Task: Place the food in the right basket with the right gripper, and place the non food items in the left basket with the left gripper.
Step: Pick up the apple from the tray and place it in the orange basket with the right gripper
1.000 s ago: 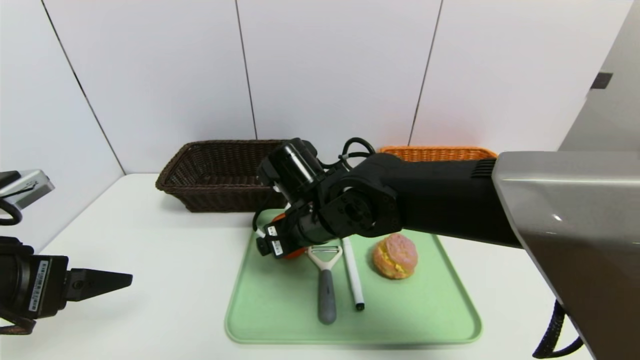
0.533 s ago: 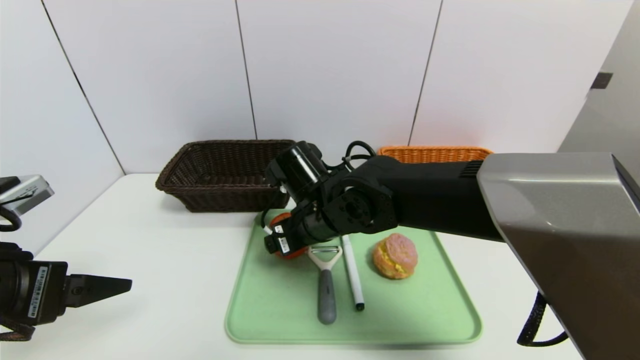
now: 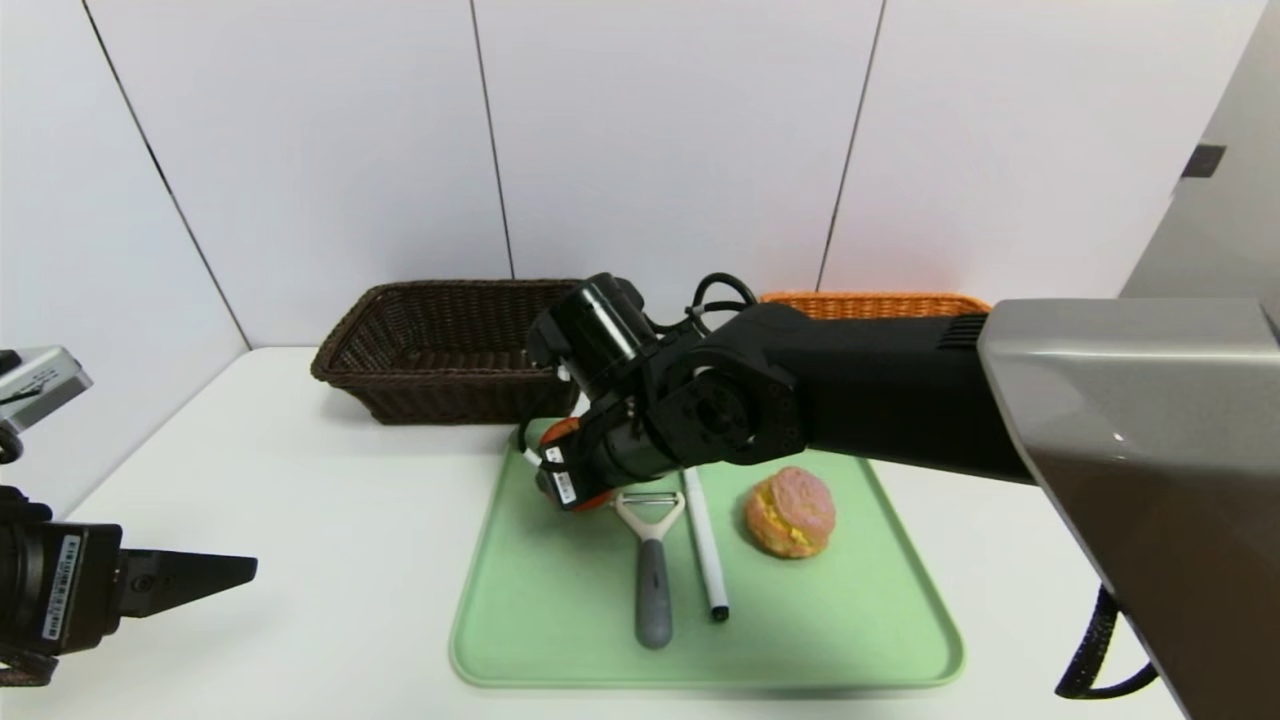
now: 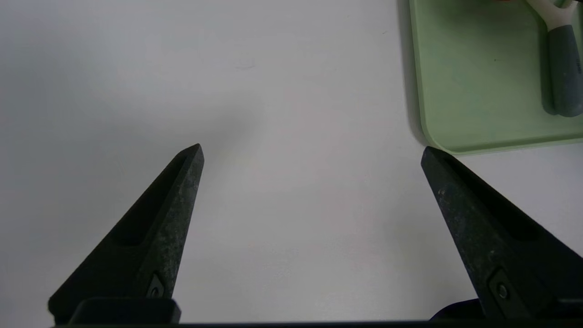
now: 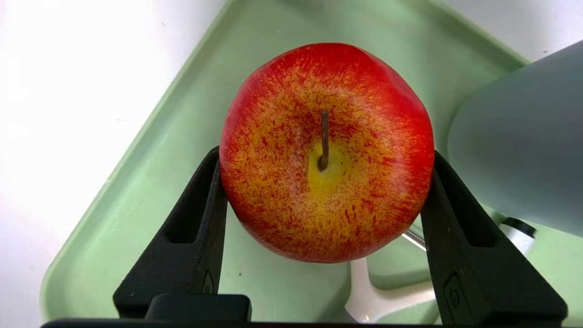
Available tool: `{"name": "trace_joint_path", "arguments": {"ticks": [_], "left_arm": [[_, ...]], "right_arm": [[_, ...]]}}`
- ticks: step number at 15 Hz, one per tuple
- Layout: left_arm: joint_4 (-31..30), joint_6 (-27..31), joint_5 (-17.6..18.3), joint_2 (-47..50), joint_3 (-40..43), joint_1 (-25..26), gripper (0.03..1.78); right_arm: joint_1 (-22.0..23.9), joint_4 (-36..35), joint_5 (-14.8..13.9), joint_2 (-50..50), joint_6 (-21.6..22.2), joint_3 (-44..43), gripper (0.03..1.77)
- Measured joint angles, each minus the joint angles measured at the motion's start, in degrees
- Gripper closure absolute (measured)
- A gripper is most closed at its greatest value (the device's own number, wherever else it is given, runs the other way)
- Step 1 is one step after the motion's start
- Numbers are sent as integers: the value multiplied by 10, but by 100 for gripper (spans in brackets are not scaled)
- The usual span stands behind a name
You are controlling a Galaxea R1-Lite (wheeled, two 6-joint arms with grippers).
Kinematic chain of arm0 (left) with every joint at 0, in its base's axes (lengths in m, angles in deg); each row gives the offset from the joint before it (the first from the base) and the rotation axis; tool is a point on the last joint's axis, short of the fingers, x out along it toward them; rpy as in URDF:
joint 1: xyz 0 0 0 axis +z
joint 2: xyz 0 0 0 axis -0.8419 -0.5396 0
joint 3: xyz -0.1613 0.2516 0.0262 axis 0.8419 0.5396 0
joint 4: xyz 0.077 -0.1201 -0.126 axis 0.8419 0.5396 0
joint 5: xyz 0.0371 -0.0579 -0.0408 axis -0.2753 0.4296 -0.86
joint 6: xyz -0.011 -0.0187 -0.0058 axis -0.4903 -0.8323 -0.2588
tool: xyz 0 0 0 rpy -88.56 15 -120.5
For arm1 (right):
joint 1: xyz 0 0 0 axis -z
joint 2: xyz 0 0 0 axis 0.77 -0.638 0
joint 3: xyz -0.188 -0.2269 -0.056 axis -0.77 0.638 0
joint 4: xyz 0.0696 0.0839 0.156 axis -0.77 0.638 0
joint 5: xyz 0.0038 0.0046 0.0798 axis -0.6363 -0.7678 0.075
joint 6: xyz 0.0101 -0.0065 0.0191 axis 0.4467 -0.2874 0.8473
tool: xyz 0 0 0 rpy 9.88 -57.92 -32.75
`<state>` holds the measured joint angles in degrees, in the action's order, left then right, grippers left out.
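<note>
White panels with dark seams stand behind a white tabletop (image 3: pixel 330 560). On it lies a green tray (image 3: pixel 820 630); beyond the tray are a dark brown basket (image 3: pixel 450 390) and, to its right, an orange basket (image 3: pixel 870 305), partly hidden by the right arm. The right pincer (image 5: pixel 325 175) is over the far left part of the tray, its two fingers closed against opposite sides of a red apple (image 5: pixel 328 150), stem visible. Near the apple are a peeler (image 3: pixel 653 590), a white pen (image 3: pixel 707 550) and a grey cup (image 5: pixel 524 141). A bun (image 3: pixel 790 512) rests on the tray, right of the pen. The left pincer (image 4: pixel 312 150) is left of the tray, above the tabletop, fingers wide apart, holding nothing.
</note>
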<state>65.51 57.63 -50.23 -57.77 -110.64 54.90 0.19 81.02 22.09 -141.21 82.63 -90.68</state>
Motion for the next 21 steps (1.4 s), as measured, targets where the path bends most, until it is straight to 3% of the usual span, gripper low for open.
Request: {"name": "trace_joint_path", "arguments": {"ticks": [11, 16, 21], "left_arm": [[0, 0, 1, 11, -3, 0, 12], [-10, 0, 1, 10, -3, -1, 12], [-12, 0, 1, 9, -2, -3, 12]], "right_arm": [[3, 20, 0, 170, -1, 5, 63], [76, 19, -2, 209, -4, 4, 63], [195, 19, -2, 199, -4, 5, 63]]}}
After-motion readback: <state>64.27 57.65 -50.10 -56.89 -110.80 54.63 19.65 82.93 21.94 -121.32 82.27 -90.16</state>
